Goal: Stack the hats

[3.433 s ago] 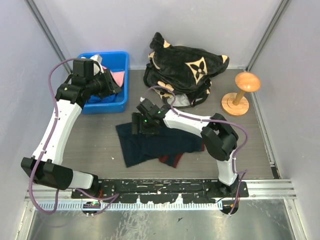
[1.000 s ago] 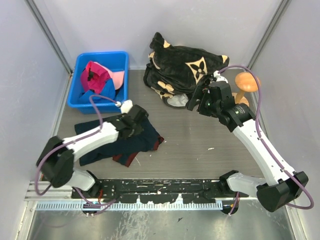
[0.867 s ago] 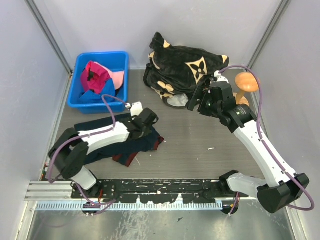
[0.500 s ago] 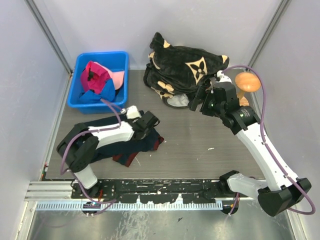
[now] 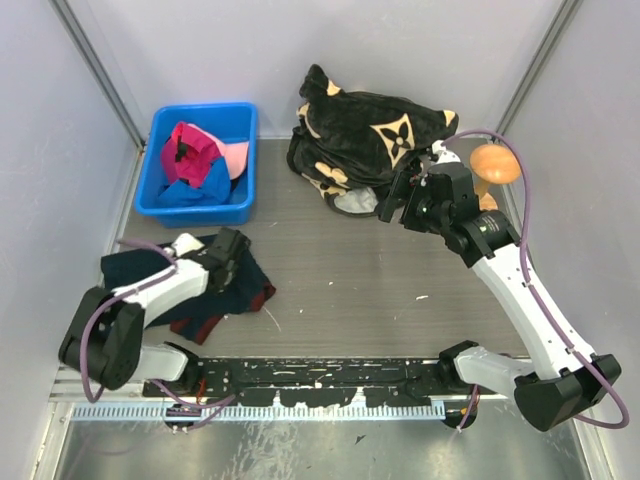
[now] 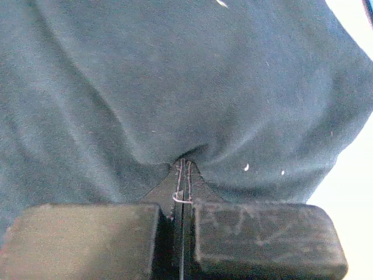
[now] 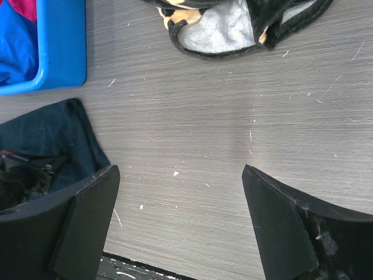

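Three hats lie in the blue bin (image 5: 245,125) at the back left: a magenta one (image 5: 190,145), a light pink one (image 5: 237,157) and a royal blue one (image 5: 200,185). The black hat does not show. My left gripper (image 5: 228,248) is low at the near left, shut on a fold of the flat dark navy cloth (image 5: 140,270). In the left wrist view the shut gripper (image 6: 182,198) pinches that cloth (image 6: 175,87). My right gripper (image 5: 398,205) is open and empty above the table, beside the black plush bundle (image 5: 370,130). Its wrist view shows the open gripper (image 7: 180,216) over bare table.
A wooden stand (image 5: 488,180) sits at the back right, behind my right arm. The plush bundle's grey lining (image 7: 218,32) lies at the table's back. The bin corner (image 7: 58,41) and the navy cloth (image 7: 52,137) show at the right wrist view's left.
My left gripper has dragged the navy cloth leftward toward the near left corner. My right arm has risen and moved to the right.
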Tool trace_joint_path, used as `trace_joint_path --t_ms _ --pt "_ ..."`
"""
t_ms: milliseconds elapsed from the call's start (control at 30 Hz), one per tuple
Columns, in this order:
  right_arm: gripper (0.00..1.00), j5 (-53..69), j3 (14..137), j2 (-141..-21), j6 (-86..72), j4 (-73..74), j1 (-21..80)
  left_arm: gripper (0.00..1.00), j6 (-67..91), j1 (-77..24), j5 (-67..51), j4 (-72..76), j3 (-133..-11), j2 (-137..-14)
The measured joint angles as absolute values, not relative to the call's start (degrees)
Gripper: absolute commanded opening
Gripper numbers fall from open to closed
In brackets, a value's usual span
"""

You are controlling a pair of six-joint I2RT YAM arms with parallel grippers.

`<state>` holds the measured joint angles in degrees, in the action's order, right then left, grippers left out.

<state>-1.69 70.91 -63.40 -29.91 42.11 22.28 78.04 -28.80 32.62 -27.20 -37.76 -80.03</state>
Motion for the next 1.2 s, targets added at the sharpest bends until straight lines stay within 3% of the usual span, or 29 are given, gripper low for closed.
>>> trace_joint_path --t_ms 200,500,667,733,933,1200 --pt "0.92 -0.75 70.91 -63.88 -29.89 42.00 22.24 0.00 76.36 -16.38 32.84 -31.14 -33.45 -69.84" --pt "0.95 -1.02 70.94 -67.07 -29.78 42.46 22.09 0.00 65.71 -0.43 28.18 -35.64 -36.56 -67.75" --pt "0.96 -3.05 71.07 -71.13 -29.04 43.20 17.06 0.15 58.54 -3.49 22.85 -37.06 -44.82 -65.56" --pt "0.98 -3.27 71.70 -73.19 -29.10 43.33 13.10 0.25 57.06 -7.29 21.93 -37.56 -46.54 -62.46" --pt "1.00 -5.08 73.45 -78.08 -29.21 43.46 6.50 0.42 53.82 -19.59 20.47 -38.59 -49.69 -53.23" --pt "1.00 -5.52 73.08 -80.77 -28.71 43.90 -0.10 0.49 45.23 -23.40 11.92 -37.98 -53.36 -52.21"
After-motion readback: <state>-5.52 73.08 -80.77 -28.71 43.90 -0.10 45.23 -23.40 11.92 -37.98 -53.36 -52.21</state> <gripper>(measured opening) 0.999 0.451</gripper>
